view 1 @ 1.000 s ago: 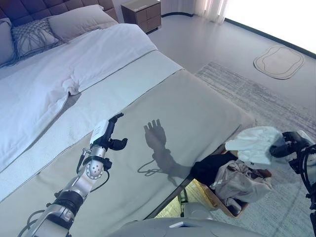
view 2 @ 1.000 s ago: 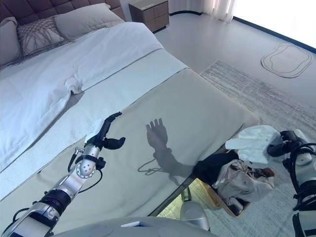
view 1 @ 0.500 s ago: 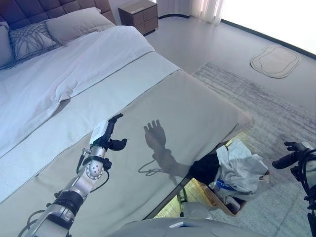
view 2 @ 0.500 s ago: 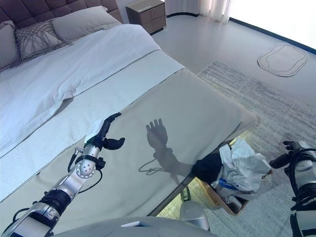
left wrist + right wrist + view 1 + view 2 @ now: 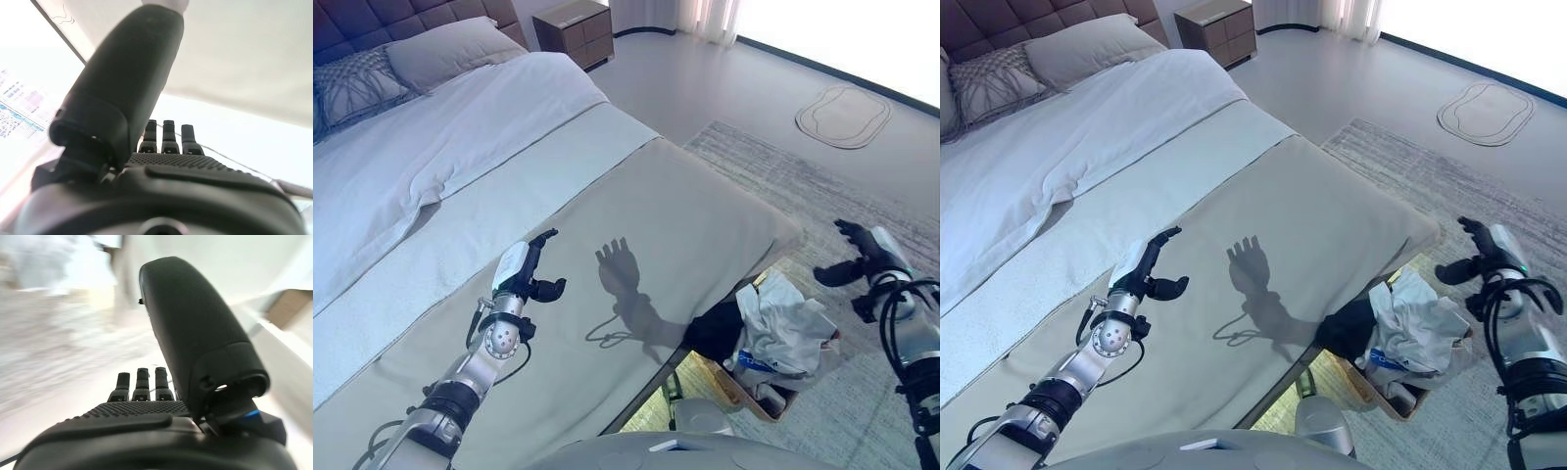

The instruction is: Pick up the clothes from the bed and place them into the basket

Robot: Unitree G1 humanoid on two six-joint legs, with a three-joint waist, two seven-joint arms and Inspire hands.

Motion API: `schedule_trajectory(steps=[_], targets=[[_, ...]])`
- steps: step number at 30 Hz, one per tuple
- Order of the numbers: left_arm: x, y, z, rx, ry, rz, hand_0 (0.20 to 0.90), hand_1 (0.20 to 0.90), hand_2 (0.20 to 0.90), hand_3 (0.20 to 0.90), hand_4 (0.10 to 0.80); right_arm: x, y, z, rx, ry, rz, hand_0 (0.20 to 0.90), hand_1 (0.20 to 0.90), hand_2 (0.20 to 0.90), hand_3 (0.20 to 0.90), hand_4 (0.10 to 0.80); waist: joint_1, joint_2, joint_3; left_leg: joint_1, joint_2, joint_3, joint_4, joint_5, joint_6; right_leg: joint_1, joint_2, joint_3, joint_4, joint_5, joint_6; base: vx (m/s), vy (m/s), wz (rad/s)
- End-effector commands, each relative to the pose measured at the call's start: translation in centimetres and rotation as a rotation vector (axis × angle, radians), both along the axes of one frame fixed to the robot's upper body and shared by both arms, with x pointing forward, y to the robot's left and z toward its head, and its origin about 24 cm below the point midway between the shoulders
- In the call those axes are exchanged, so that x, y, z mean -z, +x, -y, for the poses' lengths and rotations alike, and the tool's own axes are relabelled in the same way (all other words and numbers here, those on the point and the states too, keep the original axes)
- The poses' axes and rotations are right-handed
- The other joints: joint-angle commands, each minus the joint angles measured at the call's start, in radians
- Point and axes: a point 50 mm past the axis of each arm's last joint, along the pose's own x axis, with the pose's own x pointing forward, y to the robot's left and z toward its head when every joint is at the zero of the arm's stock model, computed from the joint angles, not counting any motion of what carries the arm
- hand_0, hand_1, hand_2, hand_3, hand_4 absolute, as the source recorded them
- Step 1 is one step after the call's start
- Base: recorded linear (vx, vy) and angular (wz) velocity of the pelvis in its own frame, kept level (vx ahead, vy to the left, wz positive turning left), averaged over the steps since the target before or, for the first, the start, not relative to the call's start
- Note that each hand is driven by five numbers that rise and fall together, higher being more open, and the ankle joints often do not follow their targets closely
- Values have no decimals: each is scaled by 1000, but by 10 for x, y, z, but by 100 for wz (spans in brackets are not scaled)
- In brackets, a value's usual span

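A basket [image 5: 751, 396] stands on the floor at the bed's foot corner. White and beige clothes [image 5: 785, 328] are piled in it, and a dark garment [image 5: 715, 333] hangs by its bed-side edge. My right hand [image 5: 865, 257] is open and empty, raised above the rug to the right of the basket; its straight fingers show in the right wrist view [image 5: 142, 384]. My left hand [image 5: 524, 272] is open and empty, held just above the beige bedcover [image 5: 636, 225]. Its fingers show straight in the left wrist view [image 5: 166, 134].
The bed carries a white duvet [image 5: 431, 147] and pillows [image 5: 431, 49] at the far left. A wooden nightstand [image 5: 573, 24] stands at the back. A grey rug [image 5: 822, 196] lies right of the bed, with a small light mat [image 5: 842, 113] further off.
One second ago my right hand held a white garment over the basket. It let the garment drop onto the pile, then opened and rose up. The camera has shifted slightly.
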Motion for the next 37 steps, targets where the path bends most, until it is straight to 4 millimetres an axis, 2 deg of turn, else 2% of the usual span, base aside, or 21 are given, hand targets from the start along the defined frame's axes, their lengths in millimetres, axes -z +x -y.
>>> schedule_trajectory(steps=[1, 5, 7, 8, 13, 16, 24, 29, 37], targets=[[-18, 9, -9, -22, 67, 143, 900, 900, 900, 900, 800, -27, 11, -18, -75, -69, 241, 900, 900, 900, 900, 800, 9, -30, -63, -34, -12, -22, 36, -37, 28, 54, -11, -28, 61, -93, 39, 14, -16, 10], [0, -3, -10, -49, 117, 95, 900, 900, 900, 900, 800, -8, 8, -58, -214, -133, 236, 900, 900, 900, 900, 800, 24, -34, -62, -39, -17, -46, 29, -26, 28, 60, -17, -51, 66, -100, 39, 5, -22, 14], [5, -8, -11, -56, 125, 77, 900, 900, 900, 900, 800, -2, 7, -69, -263, -133, 213, 900, 900, 900, 900, 800, 32, -36, -61, -41, -18, -54, 27, -22, 27, 63, -20, -60, 66, -102, 39, 0, -19, 18], [11, -13, -12, -61, 134, 47, 900, 900, 900, 900, 800, 3, 6, -81, -336, -156, 178, 900, 900, 900, 900, 800, 42, -37, -59, -44, -20, -62, 28, -20, 26, 66, -23, -69, 66, -104, 39, -2, -14, 21], [21, -26, -19, -83, 151, -18, 900, 900, 900, 900, 800, 9, 4, -102, -471, -143, 140, 900, 900, 900, 900, 800, 78, -40, -51, -54, -23, -88, 33, -16, 25, 80, -33, -100, 64, -111, 35, 2, 9, 19], [25, -33, -24, -96, 153, -53, 900, 900, 900, 900, 800, 20, -1, -111, -515, -121, 104, 900, 900, 900, 900, 800, 95, -40, -53, -51, -26, -101, 26, -13, 23, 96, -39, -119, 55, -113, 36, 23, 12, 16], [23, -37, -39, -122, 163, -133, 900, 900, 900, 900, 800, 30, -10, -117, -518, -149, 76, 900, 900, 900, 900, 800, 145, -48, -61, -64, -36, -145, 24, -5, 25, 117, -53, -168, 58, -127, 41, 34, -18, 18], [24, -43, -45, -157, 136, -146, 900, 900, 900, 900, 800, 40, -12, -114, -437, -113, 35, 900, 900, 900, 900, 800, 182, -50, -62, -70, -41, -175, 25, 0, 24, 132, -56, -201, 60, -135, 41, 25, -12, 10], [26, -50, -50, -186, 115, -158, 900, 900, 900, 900, 800, 49, -16, -112, -402, -69, 4, 900, 900, 900, 900, 800, 197, -54, -57, -64, -42, -185, 25, 1, 26, 143, -57, -214, 68, -141, 41, 29, -7, 10]])
